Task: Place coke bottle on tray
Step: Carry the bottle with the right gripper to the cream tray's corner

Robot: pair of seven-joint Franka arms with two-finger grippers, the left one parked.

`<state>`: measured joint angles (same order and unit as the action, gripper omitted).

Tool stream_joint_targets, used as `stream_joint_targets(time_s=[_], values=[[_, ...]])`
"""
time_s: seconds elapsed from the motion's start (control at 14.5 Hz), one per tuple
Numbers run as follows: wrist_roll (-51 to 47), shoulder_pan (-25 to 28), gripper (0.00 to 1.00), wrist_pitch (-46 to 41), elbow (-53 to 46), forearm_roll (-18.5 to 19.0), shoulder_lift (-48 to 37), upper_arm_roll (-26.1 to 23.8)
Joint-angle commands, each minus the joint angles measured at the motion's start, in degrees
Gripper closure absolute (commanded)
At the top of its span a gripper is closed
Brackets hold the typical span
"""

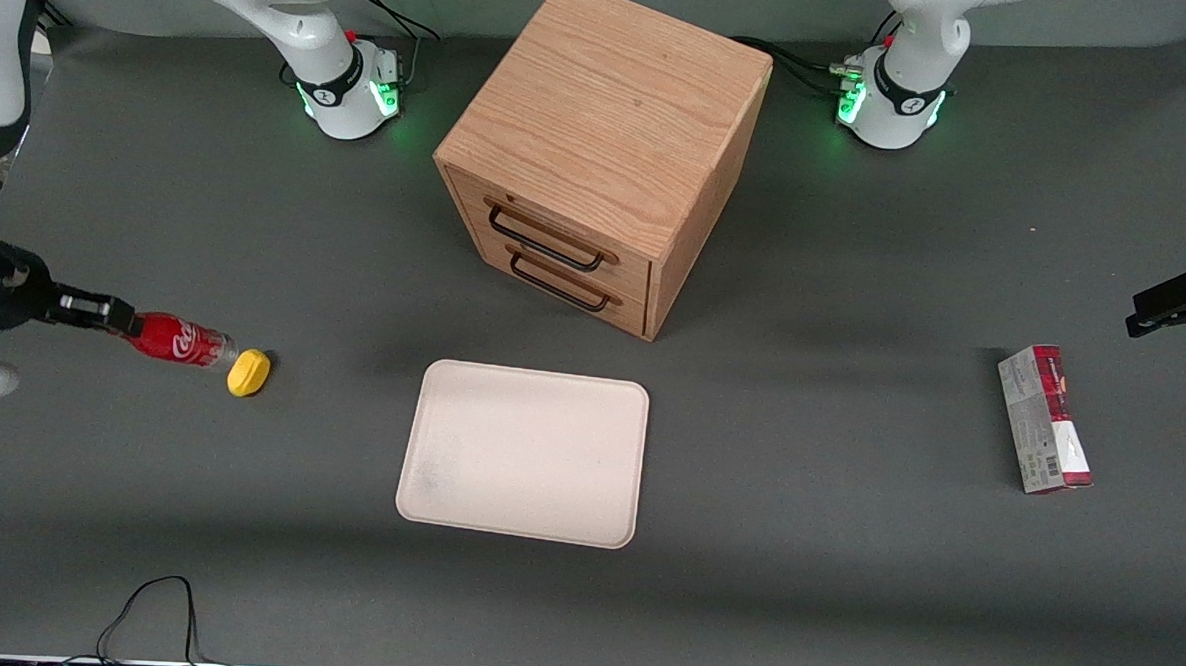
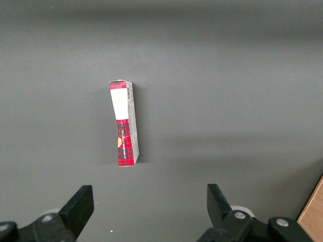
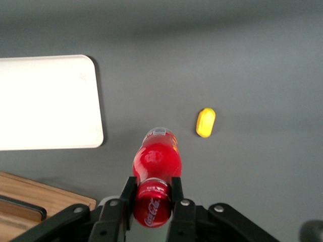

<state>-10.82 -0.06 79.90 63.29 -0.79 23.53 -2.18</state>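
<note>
Front view shows the end effector at the frame's left edge, clamped on the cap end of the coke bottle. Its clear base is held high above a yellow lump. Lower centre, the tray lies bare on the tabletop.

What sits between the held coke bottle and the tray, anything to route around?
Nothing blocks the way. The gripper is shut on the coke bottle at the cap, at the working arm's end of the table. The yellow lemon-shaped lump lies well below the bottle's base; from there only bare table to the tray.
</note>
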Motion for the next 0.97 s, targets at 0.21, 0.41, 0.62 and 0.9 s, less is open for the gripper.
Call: stream_joint_targets(time_s=[0.21,0.41,0.62,0.9], values=[[-9.53,2.68,1.00,3.57,-9.41,2.27,13.54,-9.50],[-17.56,8.13,1.00,11.40,-9.42,7.81,19.78,-9.77],[-23.18,9.73,1.00,16.77,-9.50,8.52,22.87,-9.77],[-26.44,10.61,1.00,18.53,-9.50,8.70,24.45,-9.77]])
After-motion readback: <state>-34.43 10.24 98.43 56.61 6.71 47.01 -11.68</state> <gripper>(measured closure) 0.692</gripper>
